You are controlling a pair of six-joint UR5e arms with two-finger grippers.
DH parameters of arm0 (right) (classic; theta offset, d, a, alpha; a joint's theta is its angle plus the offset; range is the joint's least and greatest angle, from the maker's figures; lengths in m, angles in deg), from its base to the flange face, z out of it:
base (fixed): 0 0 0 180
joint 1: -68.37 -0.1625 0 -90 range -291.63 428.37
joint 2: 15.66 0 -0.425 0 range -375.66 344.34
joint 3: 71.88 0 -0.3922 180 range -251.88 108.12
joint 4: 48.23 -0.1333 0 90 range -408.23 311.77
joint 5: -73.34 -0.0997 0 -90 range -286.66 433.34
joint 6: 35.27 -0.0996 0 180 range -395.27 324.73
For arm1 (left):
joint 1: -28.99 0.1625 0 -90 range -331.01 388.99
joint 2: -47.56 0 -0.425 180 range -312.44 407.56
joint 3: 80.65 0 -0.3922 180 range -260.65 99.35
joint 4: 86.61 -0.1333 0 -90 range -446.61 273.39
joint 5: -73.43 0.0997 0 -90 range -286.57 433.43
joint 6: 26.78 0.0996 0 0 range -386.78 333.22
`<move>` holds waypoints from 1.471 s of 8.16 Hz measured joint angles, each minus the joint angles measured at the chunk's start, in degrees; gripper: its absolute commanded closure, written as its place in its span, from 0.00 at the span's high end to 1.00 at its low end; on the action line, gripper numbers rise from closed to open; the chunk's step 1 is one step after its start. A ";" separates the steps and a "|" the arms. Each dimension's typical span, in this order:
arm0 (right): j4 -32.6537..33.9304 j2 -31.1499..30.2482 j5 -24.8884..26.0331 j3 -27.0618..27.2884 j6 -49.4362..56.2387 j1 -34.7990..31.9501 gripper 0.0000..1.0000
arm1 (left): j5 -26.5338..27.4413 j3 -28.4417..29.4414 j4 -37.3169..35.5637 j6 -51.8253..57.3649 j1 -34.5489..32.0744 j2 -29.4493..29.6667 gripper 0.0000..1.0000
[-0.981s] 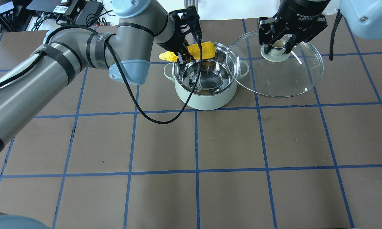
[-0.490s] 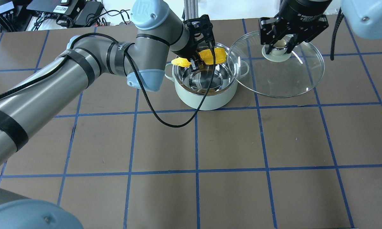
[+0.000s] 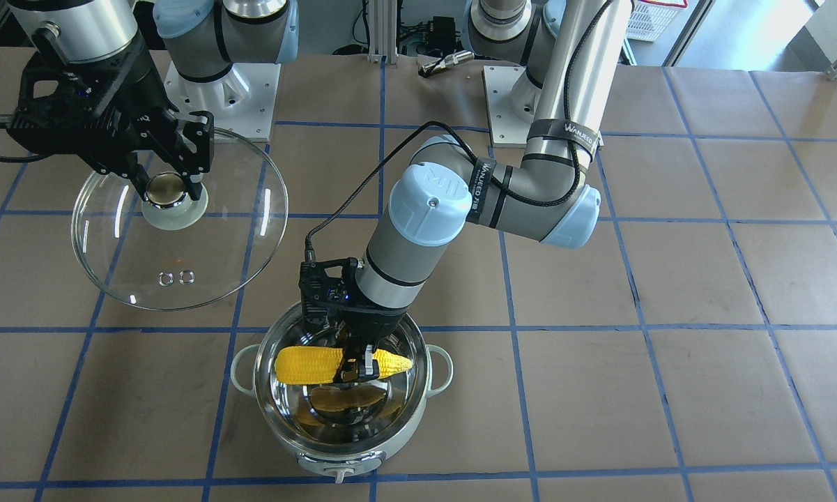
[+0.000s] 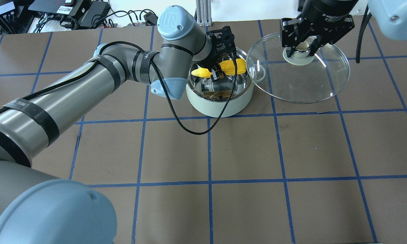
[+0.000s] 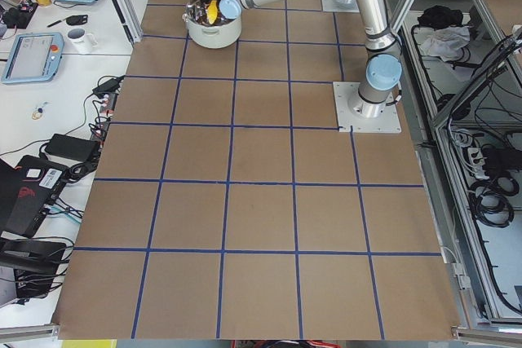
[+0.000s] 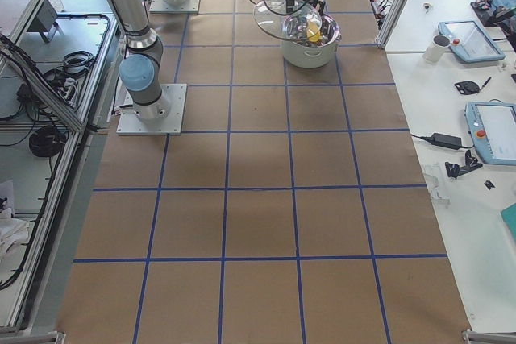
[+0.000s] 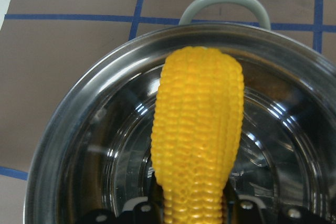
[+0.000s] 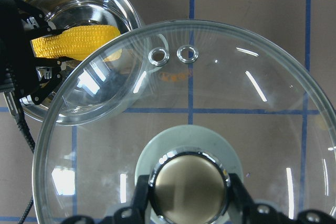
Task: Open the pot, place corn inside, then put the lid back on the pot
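The pale mint-green pot [image 4: 220, 105] stands open on the table, its steel interior showing; it also shows in the front view [image 3: 383, 457]. My left gripper [image 4: 217, 72] is shut on the yellow corn [image 4: 235, 66] and holds it level over the pot's opening, near rim height [image 3: 306, 364]. The left wrist view shows the corn [image 7: 197, 135] above the pot's steel bottom. My right gripper [image 4: 301, 47] is shut on the beige knob of the clear glass lid [image 4: 301, 84] and holds the lid in the air just right of the pot, its edge over the pot's right handle [image 8: 210, 93].
The left wrist's black cable [image 4: 189, 130] hangs in a loop in front of the pot. The table is brown with blue tape lines [image 4: 209, 149]. Both arm bases [image 3: 216, 77] stand at the robot's side. Desks with tablets and a mug [image 6: 439, 42] lie beyond the table's far edge.
My left arm has carried the corn rightward from the pot's far-left rim to over the pot's opening. My right gripper and the lid have shifted slightly to the right.
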 measured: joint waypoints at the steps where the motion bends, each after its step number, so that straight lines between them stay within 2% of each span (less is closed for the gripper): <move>1: -0.03 0.00 -0.04 -0.02 0.02 0.02 0.38 | 0.13 0.05 0.00 -0.07 0.00 0.37 0.78; 2: -0.07 0.00 -0.05 -0.01 0.03 0.03 0.38 | 0.25 0.06 0.00 -0.76 0.00 0.55 0.95; 3: -0.10 0.00 -0.04 0.00 0.03 0.03 0.38 | 0.30 0.08 0.00 -3.27 0.00 0.59 1.00; 6: -0.12 -0.01 -0.02 0.01 0.03 0.03 0.38 | 0.32 0.09 0.00 -8.34 0.00 0.28 1.00; 8: -0.13 0.00 -0.02 0.01 0.04 0.03 0.37 | 0.42 0.10 0.63 -9.96 0.09 -1.93 1.00; 10: 0.04 0.00 0.04 0.01 0.03 0.03 0.37 | 0.31 0.15 5.54 -12.30 1.46 -6.98 1.00; 12: 0.49 0.12 0.03 -0.05 0.03 -0.18 0.37 | 0.13 0.17 14.29 -13.12 5.82 -13.51 1.00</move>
